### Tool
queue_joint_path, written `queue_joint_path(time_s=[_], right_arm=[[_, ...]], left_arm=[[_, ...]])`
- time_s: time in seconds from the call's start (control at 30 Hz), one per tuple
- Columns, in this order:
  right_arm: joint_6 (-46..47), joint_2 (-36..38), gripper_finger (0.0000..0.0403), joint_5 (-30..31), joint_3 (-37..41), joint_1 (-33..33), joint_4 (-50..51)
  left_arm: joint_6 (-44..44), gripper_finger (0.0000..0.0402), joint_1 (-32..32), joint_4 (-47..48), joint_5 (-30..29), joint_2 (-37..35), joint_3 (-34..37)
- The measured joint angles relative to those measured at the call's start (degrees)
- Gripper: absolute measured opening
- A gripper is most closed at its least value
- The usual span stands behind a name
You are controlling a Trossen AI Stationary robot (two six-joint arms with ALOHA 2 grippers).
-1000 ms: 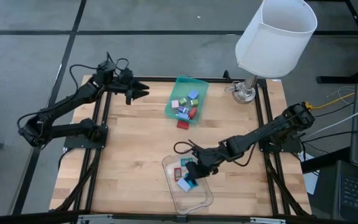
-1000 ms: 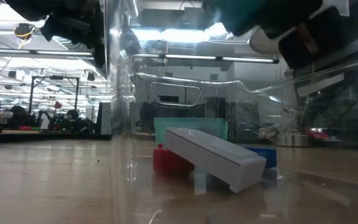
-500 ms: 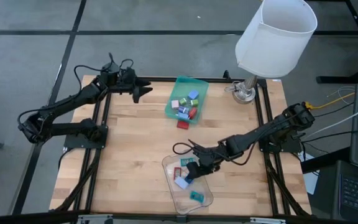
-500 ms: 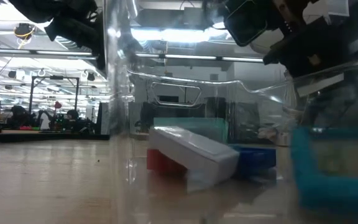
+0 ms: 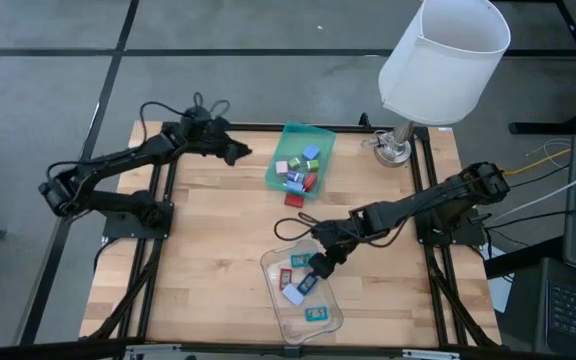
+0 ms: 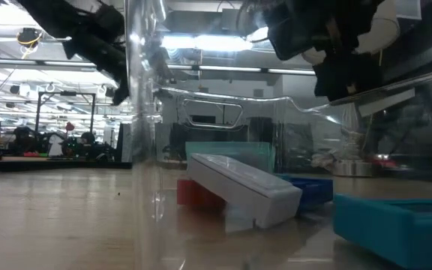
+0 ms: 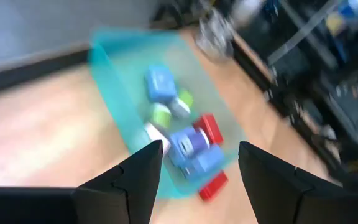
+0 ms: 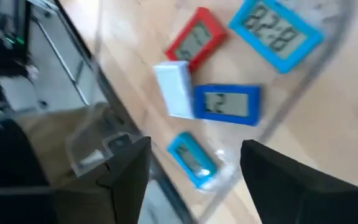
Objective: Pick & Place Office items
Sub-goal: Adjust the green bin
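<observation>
From above, the right gripper (image 5: pixel 325 258) hangs over the far end of the clear plastic tray (image 5: pixel 330 322), fingers parted and empty. Below and just nearside of it, inside that tray, lie flat rectangular office items — a red one (image 5: pixel 285 279), a blue one (image 5: pixel 307 284), a white block (image 5: pixel 291 295), a teal one and, farthest from the gripper, another teal one (image 5: pixel 316 315). The left gripper (image 5: pixel 238 152) hovers just beside the green rectangular tray (image 5: pixel 293 135), which holds a heap of small coloured cubes (image 5: pixel 299 170); one red piece (image 5: pixel 294 200) lies on the wooden table (image 5: pixel 208 250) outside it.

At table height, the white block (image 6: pixel 242 187) leans on the red piece (image 6: pixel 197 193), the teal slab (image 6: pixel 400 225) nearest.

The left wrist camera shows its fingers (image 7: pixel 143 171) apart, holding nothing — the green tray ahead.

The right wrist camera looks down on the five pieces, its fingers (image 8: pixel 129 165) spread and empty.
</observation>
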State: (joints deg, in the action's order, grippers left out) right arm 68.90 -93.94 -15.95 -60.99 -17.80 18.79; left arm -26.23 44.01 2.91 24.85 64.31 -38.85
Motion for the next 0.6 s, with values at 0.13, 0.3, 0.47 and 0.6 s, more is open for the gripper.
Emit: queue_joint_path(time_s=[0.13,0.3,0.47,0.6], right_arm=[[-5.90,0.66,0.0234,-4.13,0.00,2.40,4.64],[-11.69,0.84,0.0233,-7.77,0.00,4.43,7.24],[-14.80,0.84,0.0233,-8.03,0.00,5.80,7.63],[-15.42,1.31,0.0233,-6.39,-0.02,6.98,7.61]], left_arm=[[4.46,0.0215,-5.48,1.14,0.34,3.19,-0.88],[14.99,0.0215,-13.69,8.73,0.29,6.28,-6.46],[25.55,0.0204,-19.68,19.11,-11.54,10.19,-12.30],[28.46,0.0204,-18.60,24.13,-25.67,13.84,-13.63]])
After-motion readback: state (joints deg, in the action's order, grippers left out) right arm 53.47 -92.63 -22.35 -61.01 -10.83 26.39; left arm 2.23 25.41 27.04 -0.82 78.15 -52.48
